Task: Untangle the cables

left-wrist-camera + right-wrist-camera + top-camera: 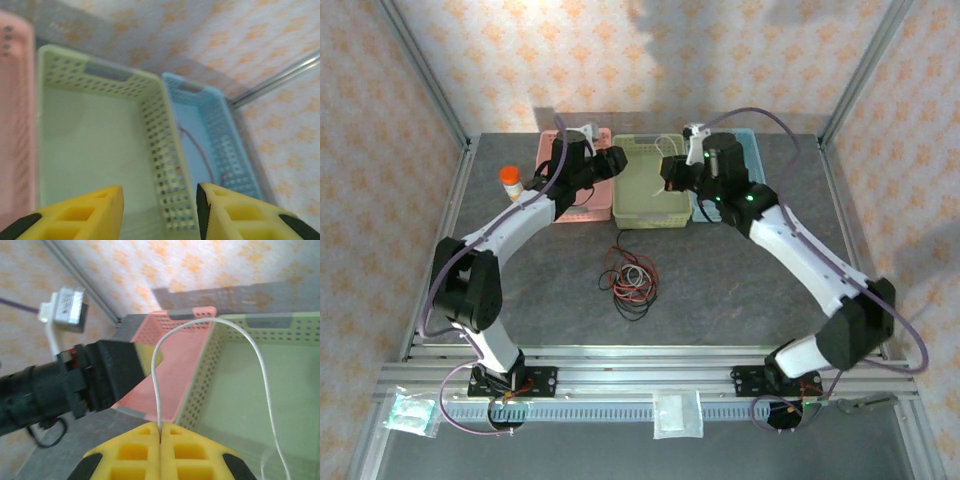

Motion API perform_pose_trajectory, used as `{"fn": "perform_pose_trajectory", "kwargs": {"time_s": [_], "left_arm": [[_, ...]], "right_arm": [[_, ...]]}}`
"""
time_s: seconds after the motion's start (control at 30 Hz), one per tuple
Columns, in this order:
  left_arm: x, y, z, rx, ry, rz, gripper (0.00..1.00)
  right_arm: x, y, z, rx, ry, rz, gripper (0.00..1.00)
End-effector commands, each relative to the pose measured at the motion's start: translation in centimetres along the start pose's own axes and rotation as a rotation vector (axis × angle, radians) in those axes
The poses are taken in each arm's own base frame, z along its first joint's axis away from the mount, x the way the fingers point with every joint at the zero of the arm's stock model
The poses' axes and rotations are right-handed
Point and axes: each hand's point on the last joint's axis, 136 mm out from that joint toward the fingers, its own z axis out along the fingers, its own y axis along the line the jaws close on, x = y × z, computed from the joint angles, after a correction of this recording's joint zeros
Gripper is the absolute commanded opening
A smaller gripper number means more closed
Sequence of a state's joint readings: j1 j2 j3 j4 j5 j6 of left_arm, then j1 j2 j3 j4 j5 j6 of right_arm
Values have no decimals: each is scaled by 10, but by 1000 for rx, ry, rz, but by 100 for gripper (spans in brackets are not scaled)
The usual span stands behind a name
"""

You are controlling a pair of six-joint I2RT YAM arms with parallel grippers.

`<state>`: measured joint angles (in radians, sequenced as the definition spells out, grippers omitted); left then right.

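Observation:
A tangle of red, black and white cables [632, 280] lies on the grey table in front of the baskets. My right gripper [160, 426] is shut on a white cable [257, 352], which arcs upward and drops into the green basket [210, 365]. In the top view this gripper [667, 172] hovers over that basket's right part. My left gripper [160, 192] is open with nothing between its fingers, above the green basket [150, 80] near its left wall. It sits at the pink and green baskets' shared edge [616, 160]. A red cable [200, 150] lies in the blue basket [220, 125].
Three baskets stand in a row at the back: pink [582, 212], green [650, 222] and blue [745, 140]. An orange-capped bottle [511, 181] stands left of the pink basket. Two plastic bags [677, 413] rest on the front rail. Metal frame posts border the table.

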<state>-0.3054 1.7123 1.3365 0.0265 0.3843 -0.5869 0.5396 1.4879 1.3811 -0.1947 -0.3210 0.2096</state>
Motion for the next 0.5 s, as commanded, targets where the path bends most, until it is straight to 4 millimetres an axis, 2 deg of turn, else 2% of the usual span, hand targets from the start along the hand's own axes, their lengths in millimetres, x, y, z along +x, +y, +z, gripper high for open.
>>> {"fn": "perform_pose_trajectory", "kwargs": {"time_s": [0.0,0.17,0.33,0.47], "left_arm": [[5,11,-3,-44,26,-18,44],[15,15,-22,-50,19,-18,48],[41,31,-47,-117,33,20,52],[62,44,-70,-179,55,43,53]], "right_arm": [[-13,-22,23,106,-26,6,0],[1,-44,75,167,45,-4,0],[26,-73,127,274,160,1,0],[48,-91,157,323,233,12,0]]}}
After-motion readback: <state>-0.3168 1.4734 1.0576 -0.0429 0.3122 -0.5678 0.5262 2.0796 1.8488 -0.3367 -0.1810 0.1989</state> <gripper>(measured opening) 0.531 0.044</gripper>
